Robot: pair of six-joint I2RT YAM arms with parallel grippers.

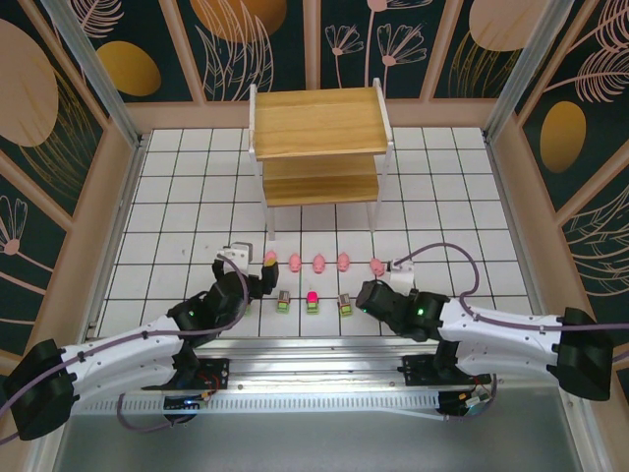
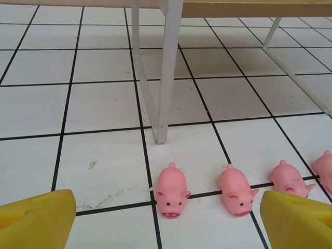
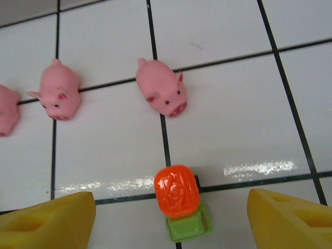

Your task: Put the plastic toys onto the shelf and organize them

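Toward the top centre of the overhead view, the shelf [image 1: 319, 123] is seen standing on the tiled bench [image 1: 177, 197]; below it five pink pigs [image 1: 318, 264] are laid in a row, and lower still three blocky toys [image 1: 313, 300] are lined up; the left hand [image 1: 263, 283] is placed at the left of these rows and the right hand [image 1: 362, 295] at the right; both are spread wide and nothing is gripped by either; in the left wrist view a pig [image 2: 171, 197] is framed, untouched, between yellow fingers [image 2: 36, 220] at the lower corners; in the right wrist view an orange-topped block [image 3: 177, 191] is framed at lower centre, clear of both pads [image 3: 290, 218].
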